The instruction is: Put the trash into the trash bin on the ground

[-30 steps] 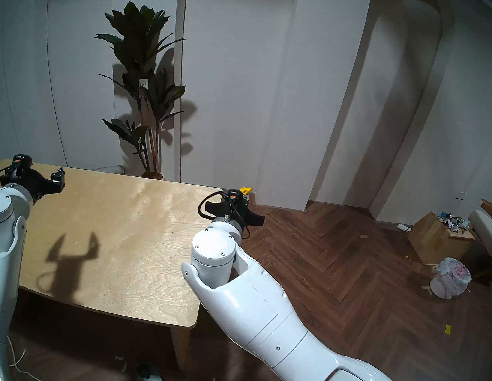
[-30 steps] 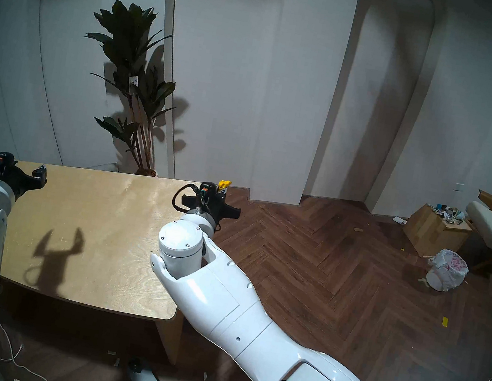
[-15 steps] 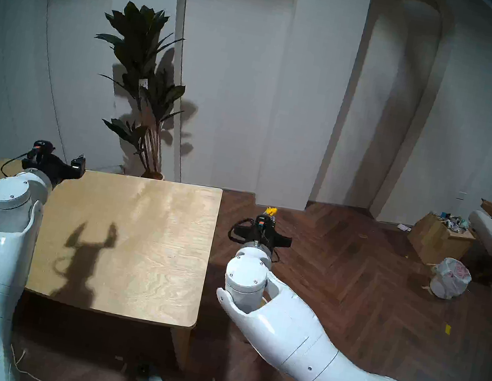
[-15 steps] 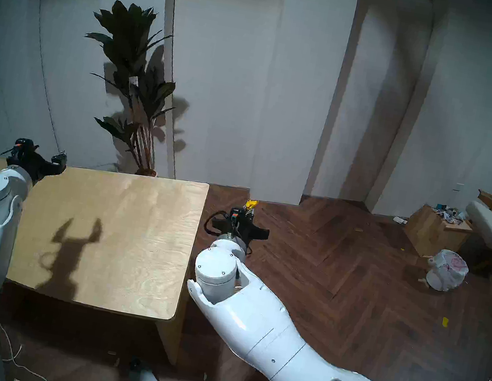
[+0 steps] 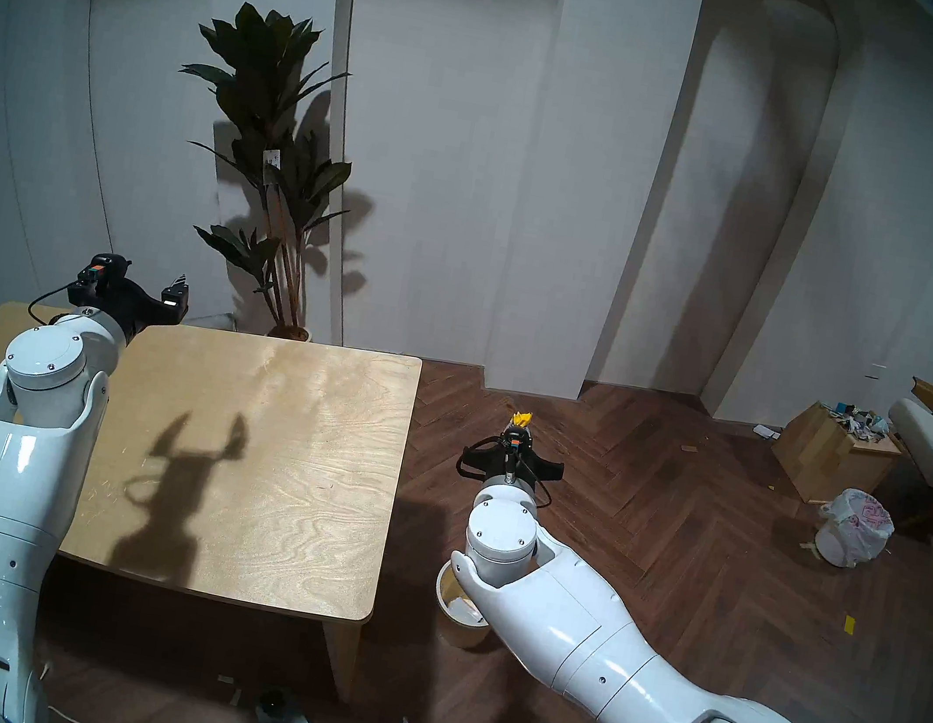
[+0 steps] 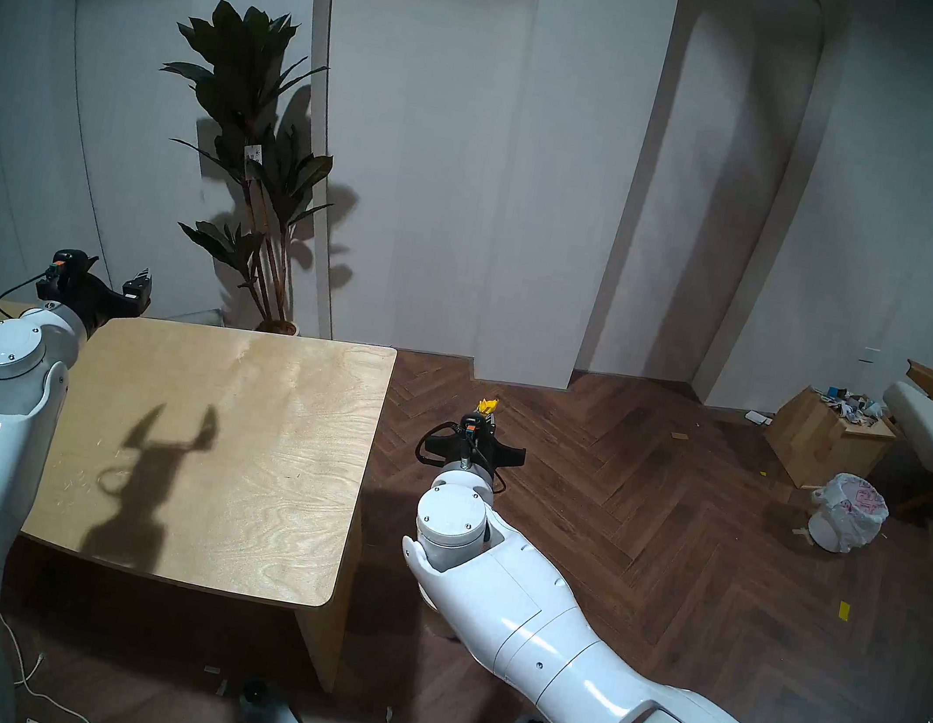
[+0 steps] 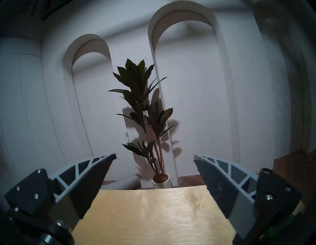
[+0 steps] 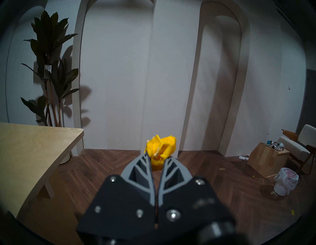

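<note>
The right end effector [image 8: 157,158] is clamped on the yellow crumpled scrap [image 8: 161,150], held out over the herringbone wood floor [image 5: 663,569] just off the counter's right edge. The small cream trash bin [image 5: 461,615] stands on the floor below the right forearm, partly hidden by it. The left end effector [image 7: 154,157] hangs over the far left of the counter [image 5: 264,453], fingers [image 7: 95,171] spread apart and empty, facing the potted plant [image 7: 145,119].

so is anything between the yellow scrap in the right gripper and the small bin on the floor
The yellow scrap is pinched in the right gripper. The robot's own right forearm hangs over the cream bin, covering part of its mouth. Nothing else visible is between them.
</note>
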Tool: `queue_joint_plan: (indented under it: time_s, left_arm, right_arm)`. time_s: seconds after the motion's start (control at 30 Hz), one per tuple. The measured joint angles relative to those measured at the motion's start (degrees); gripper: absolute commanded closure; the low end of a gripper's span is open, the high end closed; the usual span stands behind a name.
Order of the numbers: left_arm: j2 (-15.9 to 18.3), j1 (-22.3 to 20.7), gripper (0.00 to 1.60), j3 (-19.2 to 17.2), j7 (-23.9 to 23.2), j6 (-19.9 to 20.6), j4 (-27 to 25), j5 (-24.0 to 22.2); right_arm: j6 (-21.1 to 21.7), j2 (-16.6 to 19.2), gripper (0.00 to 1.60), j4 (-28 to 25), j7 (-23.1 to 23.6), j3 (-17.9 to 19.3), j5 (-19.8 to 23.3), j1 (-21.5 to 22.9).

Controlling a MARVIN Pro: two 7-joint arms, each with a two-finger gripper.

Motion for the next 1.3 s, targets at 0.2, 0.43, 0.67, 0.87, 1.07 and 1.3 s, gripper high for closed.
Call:
queue_joint_plan:
  time_s: [0.2,0.43,0.67,0.87,1.07,1.3]
  left_arm:
    - [-0.5,-0.1,0.0,0.3,0.7,-0.5,-0.1,0.1]
    - [-1.2,-0.2,0.0,1.2,1.5,-0.6,-0.1,0.1]
    - [-1.6,-0.6,0.0,2.6,2.0,-0.6,0.2,0.4]
    - [-1.6,-0.9,0.0,3.6,2.4,-0.5,0.4,0.7]
    - [-1.7,-0.8,0.0,4.1,3.1,-0.4,0.0,1.0]
    - [-2.1,0.3,0.0,3.5,4.0,-0.2,-1.5,1.0]
  right_arm:
    - [-1.1,-0.7,1.6,4.9,1.5,-1.0,-0.5,1.4]
    - [-2.0,-1.1,1.6,8.2,2.4,-1.6,-1.0,2.3]
    - [-3.3,-1.8,1.6,12.9,3.2,-1.7,-1.2,2.9]
    - [-4.9,-3.1,1.6,19.1,4.8,-2.1,-1.3,3.9]
    - [-5.5,-5.7,1.6,26.8,7.2,-2.7,-1.2,5.9]
    - [-5.5,-8.9,1.6,34.7,10.0,-3.0,-0.9,8.7]
